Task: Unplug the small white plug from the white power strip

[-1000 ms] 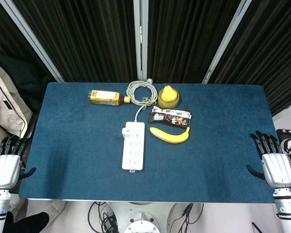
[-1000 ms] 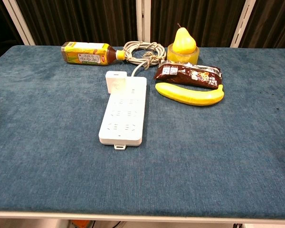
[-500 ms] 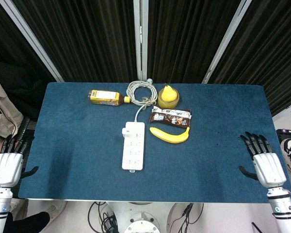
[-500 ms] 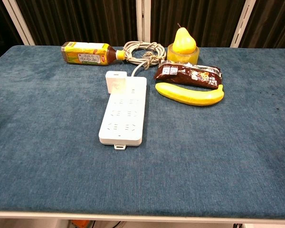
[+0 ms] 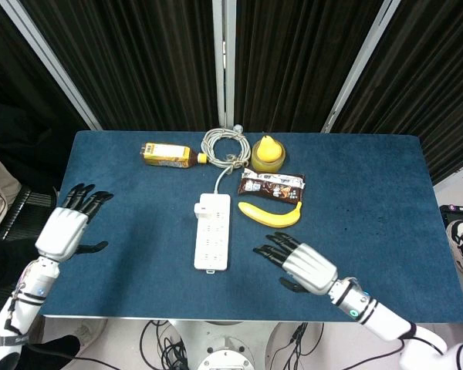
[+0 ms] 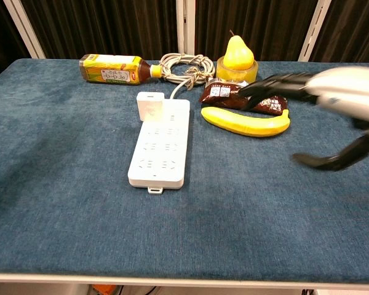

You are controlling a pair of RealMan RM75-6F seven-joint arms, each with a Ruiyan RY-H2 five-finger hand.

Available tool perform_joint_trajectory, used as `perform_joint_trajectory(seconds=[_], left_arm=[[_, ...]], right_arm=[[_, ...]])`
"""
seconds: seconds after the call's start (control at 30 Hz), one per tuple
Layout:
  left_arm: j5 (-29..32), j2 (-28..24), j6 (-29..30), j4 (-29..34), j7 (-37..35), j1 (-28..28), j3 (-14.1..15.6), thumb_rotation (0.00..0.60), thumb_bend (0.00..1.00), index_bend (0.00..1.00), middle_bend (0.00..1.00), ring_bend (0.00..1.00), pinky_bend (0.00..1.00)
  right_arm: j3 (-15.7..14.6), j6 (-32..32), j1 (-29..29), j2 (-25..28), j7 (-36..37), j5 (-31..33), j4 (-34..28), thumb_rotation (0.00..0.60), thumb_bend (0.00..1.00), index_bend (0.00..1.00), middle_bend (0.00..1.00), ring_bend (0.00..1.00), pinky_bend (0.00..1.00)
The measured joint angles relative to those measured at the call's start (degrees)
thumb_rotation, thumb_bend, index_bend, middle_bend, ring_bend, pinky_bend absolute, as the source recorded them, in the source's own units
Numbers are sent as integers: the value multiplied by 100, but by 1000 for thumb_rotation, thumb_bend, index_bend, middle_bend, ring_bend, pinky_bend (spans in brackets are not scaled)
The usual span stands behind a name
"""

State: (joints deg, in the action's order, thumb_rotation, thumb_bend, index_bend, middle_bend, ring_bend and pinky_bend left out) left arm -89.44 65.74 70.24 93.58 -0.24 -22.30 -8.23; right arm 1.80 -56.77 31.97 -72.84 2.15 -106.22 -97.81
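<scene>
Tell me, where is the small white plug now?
The small white plug sits in the far left corner of the white power strip, mid-table in the head view, left of the banana.

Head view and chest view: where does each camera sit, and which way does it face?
Head view: high above the near edge, looking steeply down on the table; shows left hand and right hand.
Chest view: low at the near edge, looking across; shows the right hand only.
Shared: power strip, small white plug, banana.

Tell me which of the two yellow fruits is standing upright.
The pear. It stands stem-up in a yellow holder at the back of the table, while the banana lies flat on the cloth in front of the brown snack packet.
</scene>
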Motion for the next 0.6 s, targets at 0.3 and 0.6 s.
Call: perform_joint_trajectory(seconds=[0.3,0.6], left_arm=[[-42,318,-1205,-334,-532,-1141,-200,600,0,164,170,52,86],[31,943,-2199,-1003,-851,-2167,-283,600,8,182,183,80,122]], right_arm=[[168,993,968,-1072,107,310,412,600,351,92,163,0,116],[239,1295,1340,-1701,224,831,1037,600,353,93,164,0,116]])
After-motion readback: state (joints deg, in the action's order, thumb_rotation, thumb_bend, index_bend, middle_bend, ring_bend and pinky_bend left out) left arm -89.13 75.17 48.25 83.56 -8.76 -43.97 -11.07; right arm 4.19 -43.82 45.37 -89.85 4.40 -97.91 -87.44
